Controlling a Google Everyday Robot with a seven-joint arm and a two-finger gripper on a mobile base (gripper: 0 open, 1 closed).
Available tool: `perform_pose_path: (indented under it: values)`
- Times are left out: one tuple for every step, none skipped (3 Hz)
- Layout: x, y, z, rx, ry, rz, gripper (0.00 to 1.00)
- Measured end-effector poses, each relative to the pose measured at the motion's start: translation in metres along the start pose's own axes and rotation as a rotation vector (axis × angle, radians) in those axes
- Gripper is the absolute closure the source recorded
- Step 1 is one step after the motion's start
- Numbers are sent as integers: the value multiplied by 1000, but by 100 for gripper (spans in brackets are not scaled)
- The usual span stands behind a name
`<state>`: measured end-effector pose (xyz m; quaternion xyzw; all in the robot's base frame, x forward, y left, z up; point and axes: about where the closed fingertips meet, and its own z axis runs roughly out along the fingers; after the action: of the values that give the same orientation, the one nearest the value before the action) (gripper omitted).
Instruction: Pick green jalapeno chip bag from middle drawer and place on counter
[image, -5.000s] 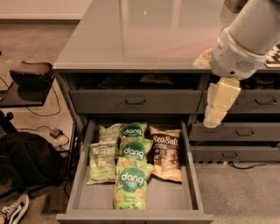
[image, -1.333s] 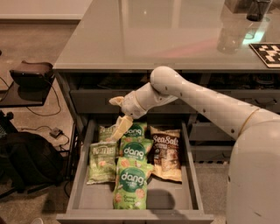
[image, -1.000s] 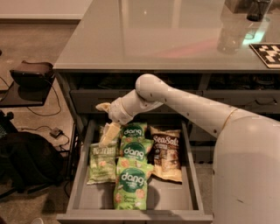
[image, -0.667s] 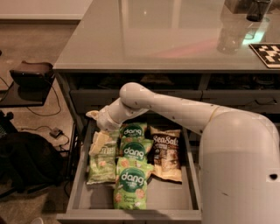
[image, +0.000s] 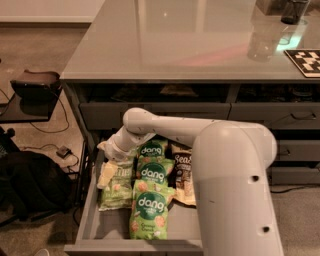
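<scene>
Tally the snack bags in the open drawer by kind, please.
dang bags: 3
Kettle bag: 1 showing, gripper above its left edge; arm may hide more
Sea Salt bag: 1
Total: 5 visible

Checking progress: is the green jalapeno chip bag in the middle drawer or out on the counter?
In. The green jalapeno chip bag lies flat on the middle drawer floor, with the gripper at its left edge.

Tight squeeze in the middle drawer (image: 89, 215)
Gripper (image: 107, 174) down by the left wall, over the green jalapeno chip bag (image: 118, 191); dang bags (image: 150, 207) packed mid-drawer, arm (image: 230, 190) blocking the right side. Bare floor only along the front.
</scene>
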<state>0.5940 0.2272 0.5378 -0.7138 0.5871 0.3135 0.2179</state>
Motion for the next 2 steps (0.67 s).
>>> perform_pose_path:
  values:
    - [15, -2, 18, -68, -53, 99, 0]
    - [15, -2, 18, -68, -53, 99, 0]
